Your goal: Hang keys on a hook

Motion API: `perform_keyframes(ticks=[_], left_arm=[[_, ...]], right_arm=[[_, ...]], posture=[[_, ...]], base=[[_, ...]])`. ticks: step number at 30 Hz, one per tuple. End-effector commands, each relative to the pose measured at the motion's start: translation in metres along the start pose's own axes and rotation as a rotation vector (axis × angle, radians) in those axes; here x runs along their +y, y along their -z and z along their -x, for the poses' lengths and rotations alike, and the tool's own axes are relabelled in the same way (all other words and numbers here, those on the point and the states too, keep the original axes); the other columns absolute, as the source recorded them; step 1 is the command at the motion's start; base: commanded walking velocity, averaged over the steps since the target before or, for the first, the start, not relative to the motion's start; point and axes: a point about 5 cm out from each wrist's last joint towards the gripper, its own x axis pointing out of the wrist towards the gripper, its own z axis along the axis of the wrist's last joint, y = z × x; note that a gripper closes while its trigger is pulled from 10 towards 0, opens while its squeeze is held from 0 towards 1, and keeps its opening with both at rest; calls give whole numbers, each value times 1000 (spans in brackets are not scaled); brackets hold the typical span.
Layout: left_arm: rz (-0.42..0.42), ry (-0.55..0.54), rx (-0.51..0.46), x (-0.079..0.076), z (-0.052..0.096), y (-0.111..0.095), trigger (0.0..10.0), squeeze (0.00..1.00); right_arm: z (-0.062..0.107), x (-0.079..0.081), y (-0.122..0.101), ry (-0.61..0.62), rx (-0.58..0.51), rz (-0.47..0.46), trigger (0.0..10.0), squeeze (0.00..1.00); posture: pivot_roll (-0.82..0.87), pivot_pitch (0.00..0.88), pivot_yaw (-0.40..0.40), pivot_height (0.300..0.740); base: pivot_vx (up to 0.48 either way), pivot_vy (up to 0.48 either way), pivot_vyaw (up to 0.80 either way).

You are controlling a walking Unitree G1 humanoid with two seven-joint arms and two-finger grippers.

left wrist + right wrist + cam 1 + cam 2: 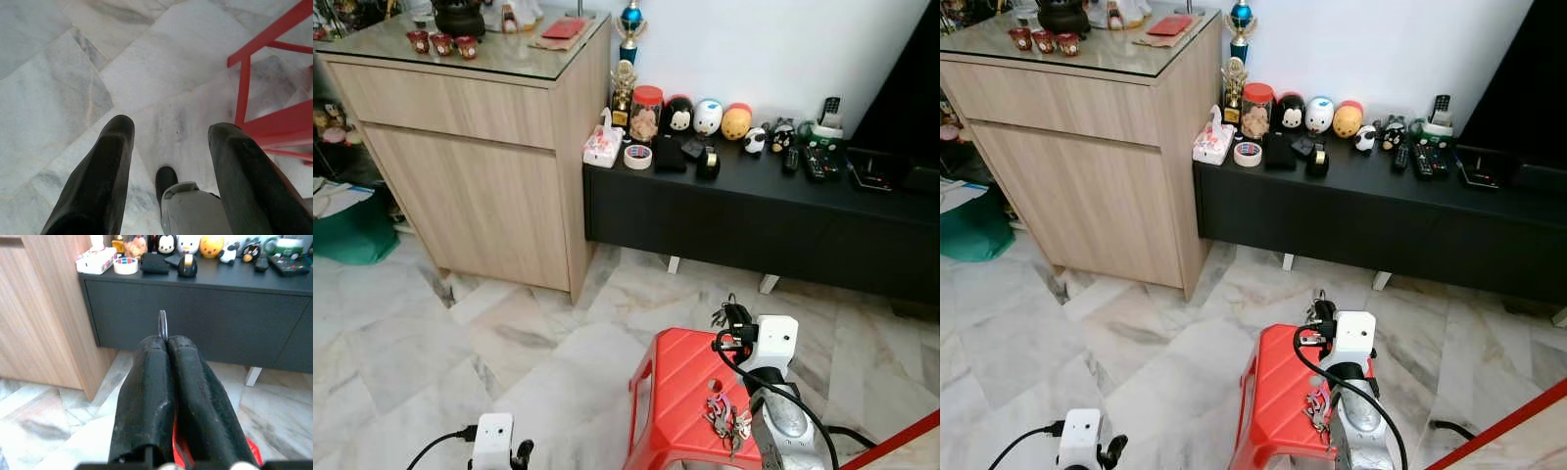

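Keys [726, 417] in a bunch hang beside the right arm above a red plastic stool [677, 392], their ring [163, 325] pinched between the 2 closed fingers of the right gripper [167, 340]. The left gripper [168, 134] hangs low over the marble floor [431, 343], fingers spread wide. Beyond stand a black console [754, 220] and wooden cabinet [480, 157].

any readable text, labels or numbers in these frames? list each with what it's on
None can be read.
Tissue pack on the black cabinet: red print, too blurred.
Tape roll: coloured marks, too small.
Jar with red lid: no legible label.
Remotes: buttons too small to read.
Red booklet on the wooden sideboard: no legible lettering.
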Motion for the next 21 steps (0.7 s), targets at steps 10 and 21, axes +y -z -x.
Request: perform_keyframes(ticks=[10,21], left_arm=[[-43,46,31,-9,0,4,10000,0],[-65,76,42,-13,0,6,10000,0]], right_arm=[[-5,-5,-2,32,4,-10,10000,0],[-8,-1,-4,37,6,-26,10000,0]], posture=[[69,0,-102,740],[67,0,-98,740]], base=[[0,0,0],[-196,0,0]])
